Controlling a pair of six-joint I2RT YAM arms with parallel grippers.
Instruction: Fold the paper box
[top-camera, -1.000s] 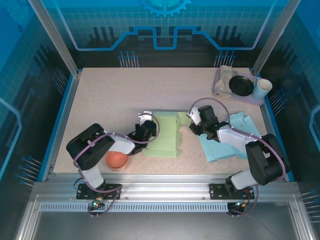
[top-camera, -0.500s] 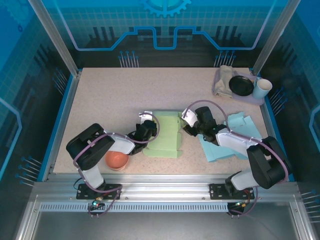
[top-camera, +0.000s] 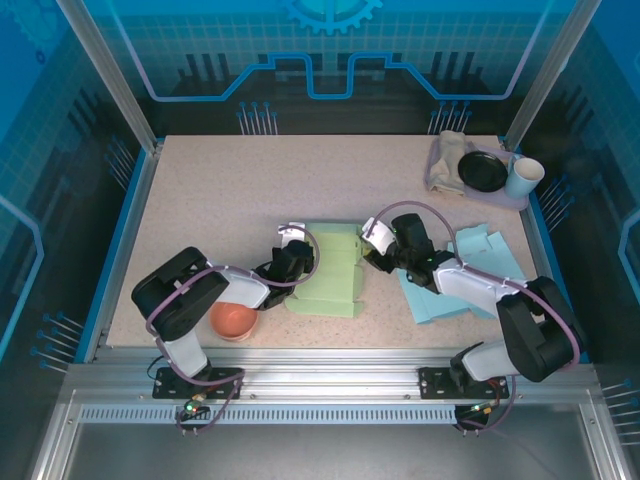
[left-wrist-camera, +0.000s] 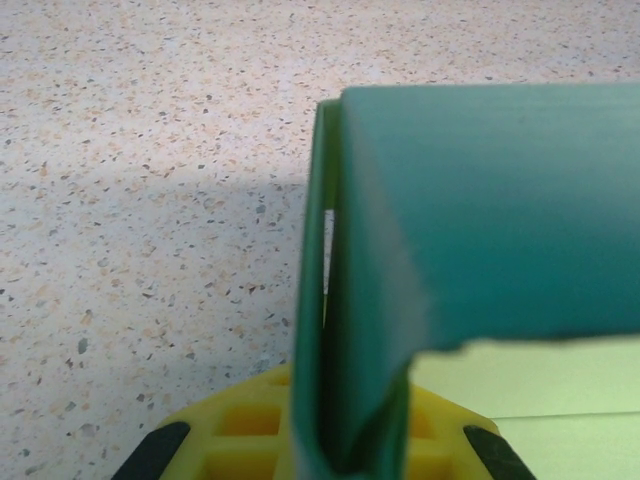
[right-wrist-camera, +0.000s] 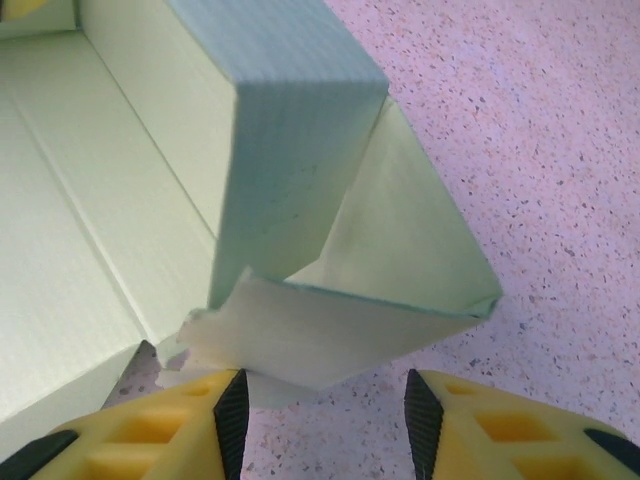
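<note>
the green paper box (top-camera: 330, 272) lies half-folded at the middle of the speckled table (top-camera: 220, 190). the left gripper (top-camera: 297, 262) is clamped on its left wall, the thin panel pinched between yellow fingers (left-wrist-camera: 195, 430). the right gripper (top-camera: 372, 250) sits at the box's right side, jaws apart, a folded corner flap (right-wrist-camera: 340, 330) just ahead of them. a blue paper sheet (top-camera: 470, 272) lies to the right.

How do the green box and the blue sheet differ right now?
The green box has walls folded up; the blue sheet lies flat. The left end effector is shut on the green box's wall, while the blue sheet is ungripped, partly under the right arm. Both are creased paper on the table.
</note>
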